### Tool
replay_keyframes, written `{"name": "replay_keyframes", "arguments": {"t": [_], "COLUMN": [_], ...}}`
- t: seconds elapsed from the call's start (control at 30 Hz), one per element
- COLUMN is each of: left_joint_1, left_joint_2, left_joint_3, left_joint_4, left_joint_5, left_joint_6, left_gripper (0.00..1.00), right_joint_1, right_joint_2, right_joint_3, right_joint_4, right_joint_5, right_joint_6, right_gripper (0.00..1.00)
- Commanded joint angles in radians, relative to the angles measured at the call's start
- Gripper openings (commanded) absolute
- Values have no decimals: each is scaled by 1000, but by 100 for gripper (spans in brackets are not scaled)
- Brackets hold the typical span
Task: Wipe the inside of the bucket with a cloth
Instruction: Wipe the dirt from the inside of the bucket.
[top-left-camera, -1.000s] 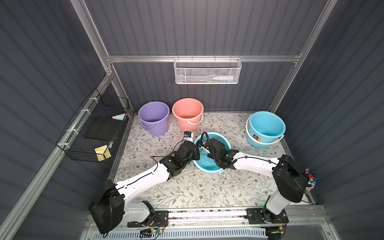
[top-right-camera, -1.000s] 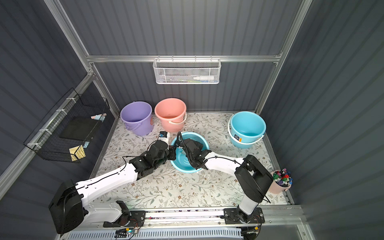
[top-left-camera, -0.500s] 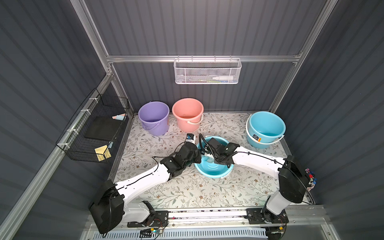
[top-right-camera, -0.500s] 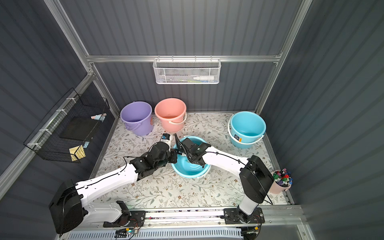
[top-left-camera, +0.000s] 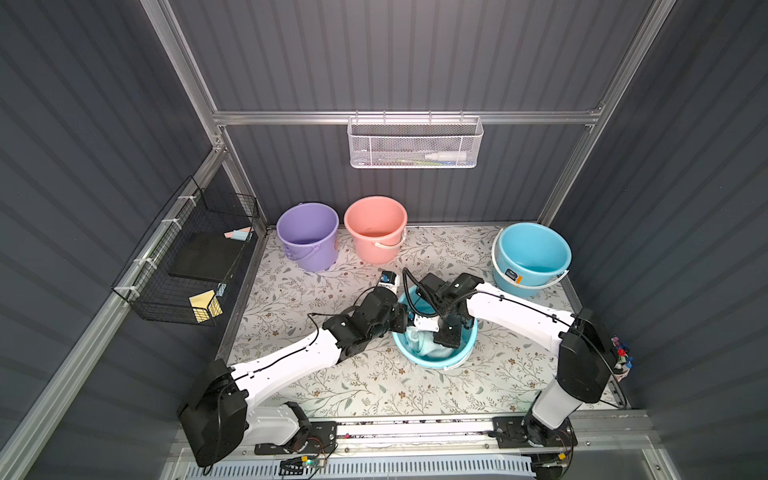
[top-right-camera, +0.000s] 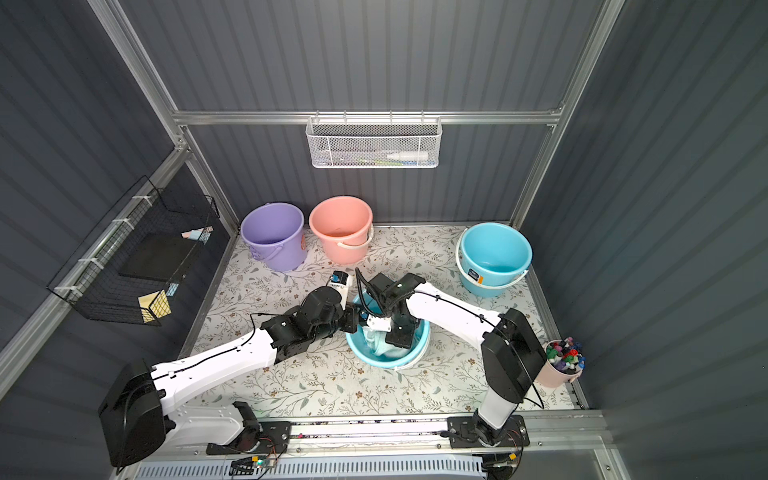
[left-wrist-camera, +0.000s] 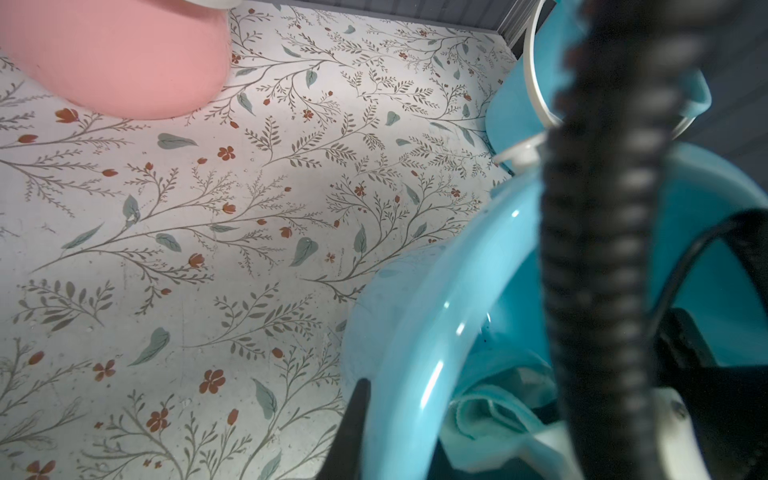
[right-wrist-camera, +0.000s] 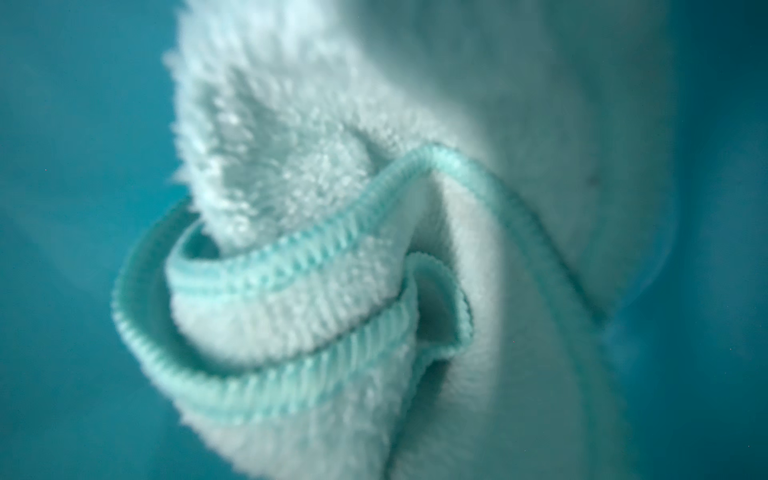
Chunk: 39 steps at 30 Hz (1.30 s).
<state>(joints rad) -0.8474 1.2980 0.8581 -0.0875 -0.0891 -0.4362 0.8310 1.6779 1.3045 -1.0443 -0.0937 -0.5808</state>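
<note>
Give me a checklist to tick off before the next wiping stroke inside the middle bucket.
1. Left gripper shut on the rim of the middle blue bucket, one of its fingers outside the wall: ok.
2. Right gripper down inside that bucket, shut on the cloth: ok.
3. Cloth pressed against the inner wall: cannot tell.
4. Bucket base flat on the floral mat: cannot tell, the arms hide it.
5. Pink bucket and back blue bucket apart from both arms: ok.
</note>
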Motion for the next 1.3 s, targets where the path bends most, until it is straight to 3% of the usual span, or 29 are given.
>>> {"name": "replay_keyframes", "arguments": {"t": [0.0,0.13,0.33,0.53,0.73,1.0,1.27], "left_joint_1": [-1,-1,-1,-1,-1,0,0], "left_joint_2": [-6,0,0,3,6,6,0], "left_joint_3": [28,29,27,24,22,24,21], "left_joint_4": [1,11,9,15,23,20,12], "left_joint_5": [5,11,11,14,22,20,12], "left_joint_6": [17,14,16,14,13,11,10], "left_gripper": [0,0,0,0,0,0,0], "right_joint_1": [-7,-9,-8,-3,4,38,63], "right_joint_2": [-12,-27,-65,-110,-137,-108,-72], "right_joint_3": [-22,-73,-182,-306,-380,-373,-340], "right_joint_4": [176,401,738,1036,1256,1342,1259], "right_joint_5": [-195,-275,-264,-85,64,364,685], "right_joint_6": [94,225,413,544,570,432,74], "right_gripper": [0,0,0,0,0,0,0]}}
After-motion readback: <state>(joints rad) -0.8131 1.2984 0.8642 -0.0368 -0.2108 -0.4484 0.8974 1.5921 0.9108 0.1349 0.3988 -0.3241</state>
